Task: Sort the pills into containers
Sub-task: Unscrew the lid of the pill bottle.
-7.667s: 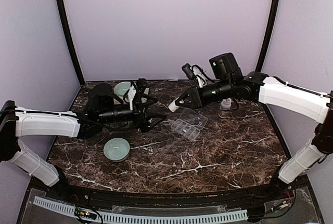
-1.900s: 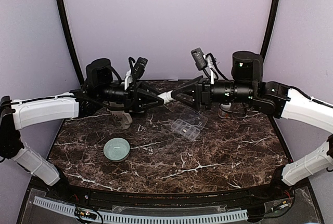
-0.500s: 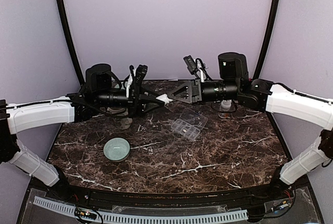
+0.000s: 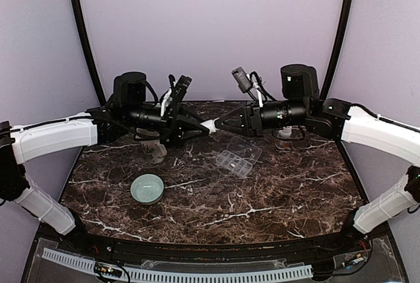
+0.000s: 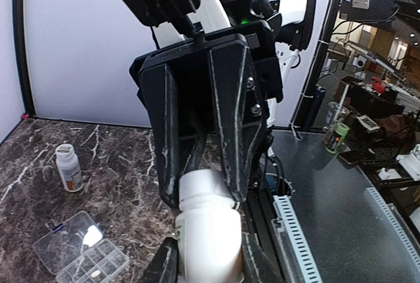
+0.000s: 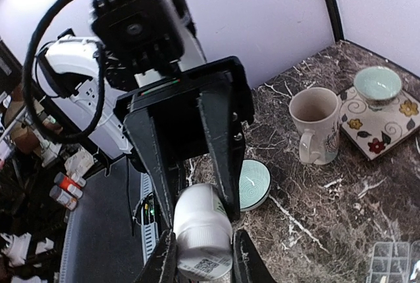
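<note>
The right jaws, wide a moment ago, now clamp the white pill bottle [image 4: 209, 125] that the left jaws grip mid-air, so twisting its cap off looks next.

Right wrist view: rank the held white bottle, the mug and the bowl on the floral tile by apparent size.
1. white bottle, though it sits nearest the camera, which inflates it
2. mug
3. bowl on the floral tile
</note>
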You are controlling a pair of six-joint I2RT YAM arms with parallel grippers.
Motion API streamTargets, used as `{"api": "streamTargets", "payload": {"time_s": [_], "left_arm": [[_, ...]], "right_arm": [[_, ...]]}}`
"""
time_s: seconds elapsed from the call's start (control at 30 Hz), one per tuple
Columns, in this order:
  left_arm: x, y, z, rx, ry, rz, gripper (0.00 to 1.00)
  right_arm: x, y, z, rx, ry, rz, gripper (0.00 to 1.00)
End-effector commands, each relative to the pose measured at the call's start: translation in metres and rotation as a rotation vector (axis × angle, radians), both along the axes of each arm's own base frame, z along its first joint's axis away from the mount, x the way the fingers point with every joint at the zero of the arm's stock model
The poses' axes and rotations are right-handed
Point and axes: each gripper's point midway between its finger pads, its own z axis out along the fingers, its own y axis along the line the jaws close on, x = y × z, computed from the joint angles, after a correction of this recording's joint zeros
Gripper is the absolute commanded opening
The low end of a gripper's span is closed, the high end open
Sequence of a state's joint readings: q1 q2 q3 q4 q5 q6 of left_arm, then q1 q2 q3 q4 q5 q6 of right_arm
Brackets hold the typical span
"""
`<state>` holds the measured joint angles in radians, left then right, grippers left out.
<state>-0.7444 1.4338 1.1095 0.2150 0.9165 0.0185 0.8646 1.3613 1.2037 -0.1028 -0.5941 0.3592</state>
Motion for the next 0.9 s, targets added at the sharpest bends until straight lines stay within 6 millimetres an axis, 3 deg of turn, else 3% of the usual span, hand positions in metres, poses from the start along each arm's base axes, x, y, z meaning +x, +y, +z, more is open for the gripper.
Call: {"api": "streamTargets", "payload": {"time_s": [0.0,0.2,0.57,0.7,0.87], "left_arm": [[-0.029,0.003,0.025,-0.041,0.091,-0.186,0.02],[-0.032,0.008,0.029,-0.054,0.224,-0.301,0.02],[-0.032,0.006,0.027,-0.045,0.272,-0.354,0.02],[-0.027,0.005,0.022,-0.034,0.234,-0.299,0.02],[-0.021,0.005,0.014,-0.016,0.190,-0.226,0.01]], "right_arm": [[-0.017,-0.002,0.005,0.004,-0.204,0.089,0.00],[-0.025,-0.005,0.005,-0.032,-0.319,0.069,0.00],[-0.024,-0.003,-0.003,-0.103,-0.428,0.005,0.01],[-0.024,-0.002,0.009,-0.056,-0.412,-0.015,0.37],[-0.026,-0.002,0.027,0.006,-0.378,-0.024,0.57]]}}
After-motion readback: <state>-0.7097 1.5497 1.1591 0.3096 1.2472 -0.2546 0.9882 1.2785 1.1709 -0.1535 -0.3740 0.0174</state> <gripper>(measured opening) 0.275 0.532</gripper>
